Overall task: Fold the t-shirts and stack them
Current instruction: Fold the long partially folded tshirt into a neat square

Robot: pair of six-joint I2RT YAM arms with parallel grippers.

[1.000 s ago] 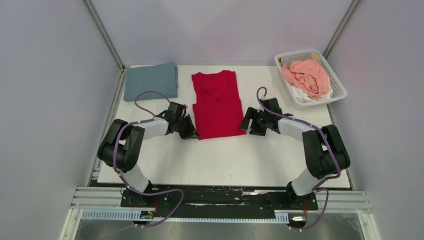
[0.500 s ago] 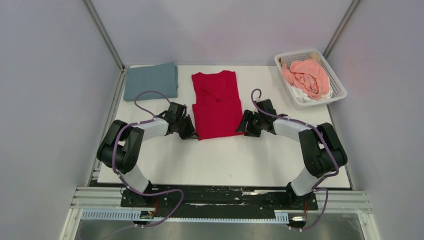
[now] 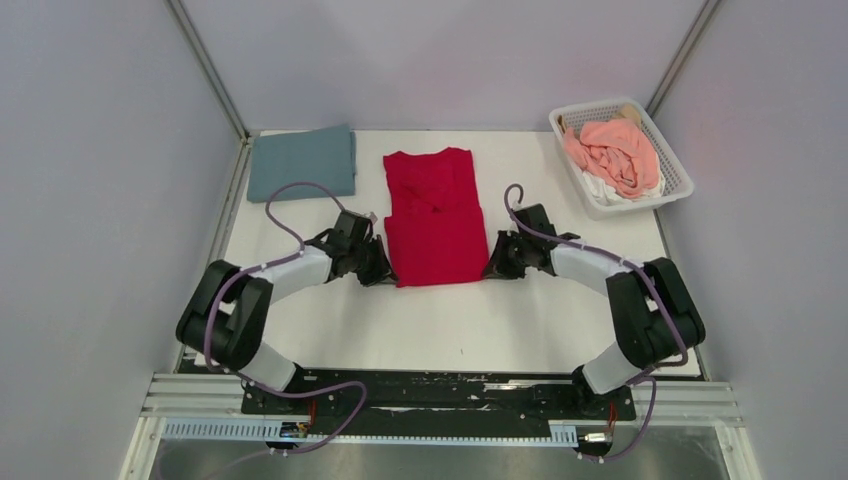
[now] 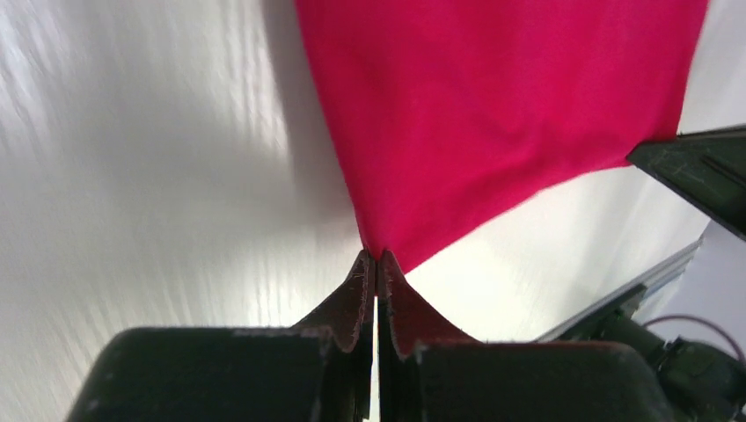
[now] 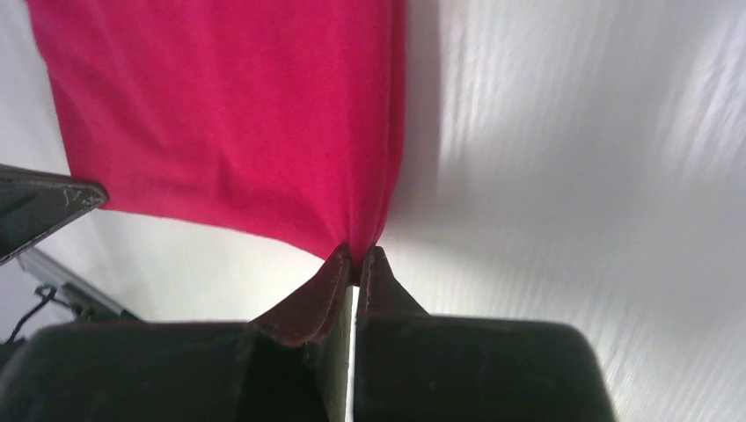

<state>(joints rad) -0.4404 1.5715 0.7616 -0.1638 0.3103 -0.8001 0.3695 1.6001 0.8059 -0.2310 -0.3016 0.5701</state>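
Note:
A bright red t-shirt [image 3: 434,215] lies partly folded in the middle of the white table. My left gripper [image 3: 383,270] is shut on its near left corner, and the left wrist view shows the red cloth [image 4: 501,123] pinched at the fingertips [image 4: 376,260]. My right gripper [image 3: 492,266] is shut on the near right corner; its wrist view shows the red cloth [image 5: 229,114] bunched between the tips [image 5: 355,255]. A folded grey-blue t-shirt [image 3: 302,162] lies at the far left. Salmon-pink [image 3: 615,152] and white [image 3: 600,188] t-shirts sit crumpled in the basket.
The white lattice basket [image 3: 676,175] stands at the far right corner of the table. Grey walls close in on the left, right and back. Bare white tabletop [image 3: 460,320] stretches between the red shirt and the arm bases.
My right gripper has moved in to the red shirt's near right corner and shut on it. The left arm has shifted slightly toward me, still gripping its corner.

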